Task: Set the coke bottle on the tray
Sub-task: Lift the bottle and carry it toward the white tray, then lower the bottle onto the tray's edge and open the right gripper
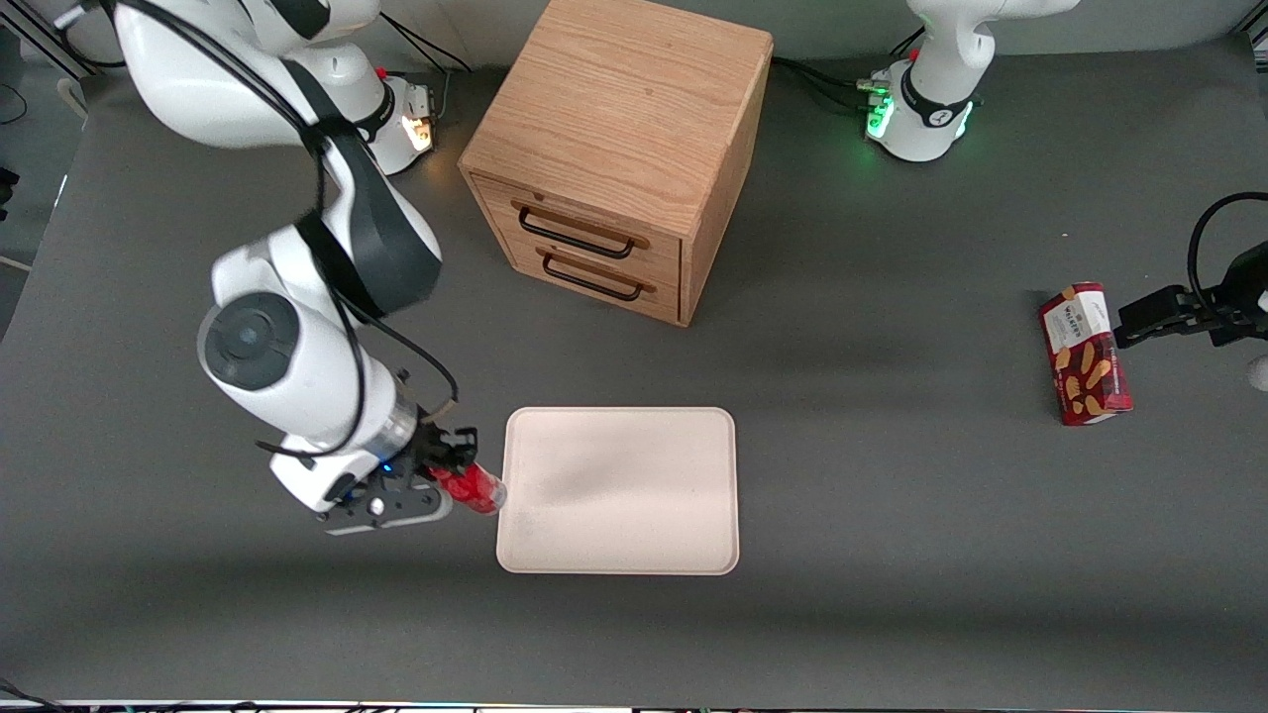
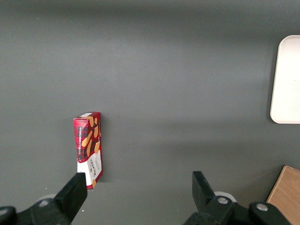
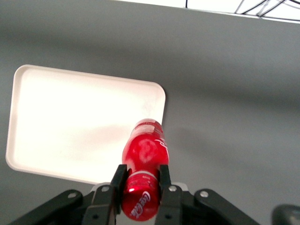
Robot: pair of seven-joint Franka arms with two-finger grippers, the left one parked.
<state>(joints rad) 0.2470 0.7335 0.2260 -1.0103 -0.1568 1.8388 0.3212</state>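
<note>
1. The gripper (image 1: pixel 458 473) is clamped on the coke bottle (image 1: pixel 474 487), held above the tabletop (image 1: pixel 892 555) at the tray's edge on the working arm's side.
2. The tray (image 1: pixel 619 490) lies flat, nearer the camera than the wooden drawer cabinet (image 1: pixel 619 149).
3. A red biscuit box (image 1: pixel 1085 354) lies toward the parked arm's end.

Coke bottle (image 3: pixel 143 161) tilted, seemingly above tray (image 3: pixel 70 126) edge.
</note>
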